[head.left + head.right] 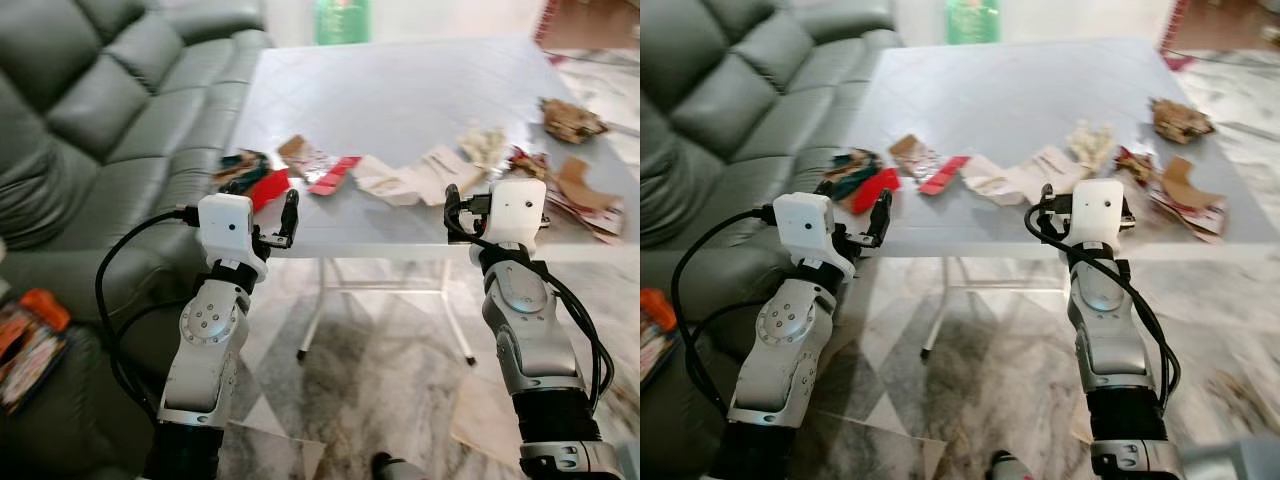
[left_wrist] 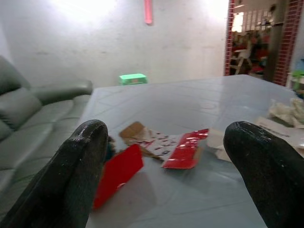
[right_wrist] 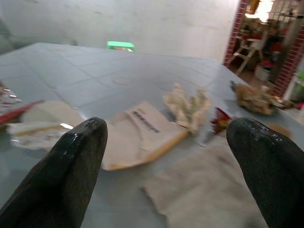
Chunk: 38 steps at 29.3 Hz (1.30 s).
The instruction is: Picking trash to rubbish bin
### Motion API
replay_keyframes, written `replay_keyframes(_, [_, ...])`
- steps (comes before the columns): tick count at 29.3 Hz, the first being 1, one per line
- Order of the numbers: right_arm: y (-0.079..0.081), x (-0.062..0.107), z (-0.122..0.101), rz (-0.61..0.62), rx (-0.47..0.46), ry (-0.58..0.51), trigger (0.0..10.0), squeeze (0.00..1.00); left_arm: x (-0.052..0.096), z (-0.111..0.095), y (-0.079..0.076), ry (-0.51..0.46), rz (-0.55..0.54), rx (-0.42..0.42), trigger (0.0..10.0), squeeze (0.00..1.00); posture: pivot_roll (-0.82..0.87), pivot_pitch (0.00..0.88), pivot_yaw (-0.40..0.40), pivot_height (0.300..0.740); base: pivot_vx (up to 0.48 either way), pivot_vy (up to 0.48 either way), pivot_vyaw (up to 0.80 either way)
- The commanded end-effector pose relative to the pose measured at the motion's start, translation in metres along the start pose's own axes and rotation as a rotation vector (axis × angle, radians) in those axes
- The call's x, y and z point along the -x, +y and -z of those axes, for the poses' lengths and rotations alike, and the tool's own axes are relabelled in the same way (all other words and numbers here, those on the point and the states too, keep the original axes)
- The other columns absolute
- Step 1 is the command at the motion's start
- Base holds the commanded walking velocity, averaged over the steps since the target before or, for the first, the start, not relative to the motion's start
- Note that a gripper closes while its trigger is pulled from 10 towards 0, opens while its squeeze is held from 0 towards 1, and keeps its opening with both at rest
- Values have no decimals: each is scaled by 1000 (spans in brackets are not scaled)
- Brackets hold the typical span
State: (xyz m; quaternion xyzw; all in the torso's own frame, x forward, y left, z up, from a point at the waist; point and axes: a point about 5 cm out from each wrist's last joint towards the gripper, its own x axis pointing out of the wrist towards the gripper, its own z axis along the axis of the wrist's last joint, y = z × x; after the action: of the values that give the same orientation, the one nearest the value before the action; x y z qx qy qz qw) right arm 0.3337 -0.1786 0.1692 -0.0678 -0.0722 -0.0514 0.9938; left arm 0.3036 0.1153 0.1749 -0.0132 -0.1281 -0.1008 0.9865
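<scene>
Hovering at the near edge of the pale grey folding table [image 1: 400, 100], jaws spread wide, grasping nothing: left gripper [image 2: 166, 180] facing the red torn wrapper [image 2: 183, 151]. Right gripper [image 3: 166, 180] facing the crumpled white paper packaging [image 3: 137, 133].

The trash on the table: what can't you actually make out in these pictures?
- Printing on the white wrapper: blurred in the right wrist view.
- Red packet: partly hidden behind a left gripper finger.
- Scraps at the table's right edge: blurred, kind unclear.
- Green object beyond the table: cut off by the frame's top.
</scene>
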Motion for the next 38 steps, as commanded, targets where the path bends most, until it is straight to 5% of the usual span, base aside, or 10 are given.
replay_keyframes(1, [-1, 5, 2, 16, -35, 21, 10000, 0, 4, 4, 7, 15, -31, -15, 10000, 0, -31, 104, 49, 740, 0, 0, -744])
replay_keyframes(7, [10, 49, 16, -40, -55, 61, 10000, 0, 56, 25, 19, 129, -100, -50, 10000, 0, -30, 90, 49, 740, 0, 0, -340])
replay_keyframes(12, [6, 77, 17, -62, -31, 67, 10000, 0, 69, 13, 21, 109, -87, -89, 10000, 0, -38, 82, 42, 740, 0, 0, 0])
replay_keyframes(18, [8, 69, 13, -65, -31, 61, 10000, 0, 55, 9, 10, 86, -26, -51, 10000, 0, -46, 76, 46, 740, 127, -63, -260])
replay_keyframes(29, [14, 68, 13, -83, -38, 71, 10000, 0, 59, 11, 11, 104, -28, -43, 10000, 0, -41, 85, 47, 740, 51, -420, 0])
replay_keyframes(38, [20, 67, 12, -97, -37, 62, 10000, 0, 61, 11, 12, 104, -32, -20, 10000, 0, -30, 82, 47, 740, 0, 0, 0])
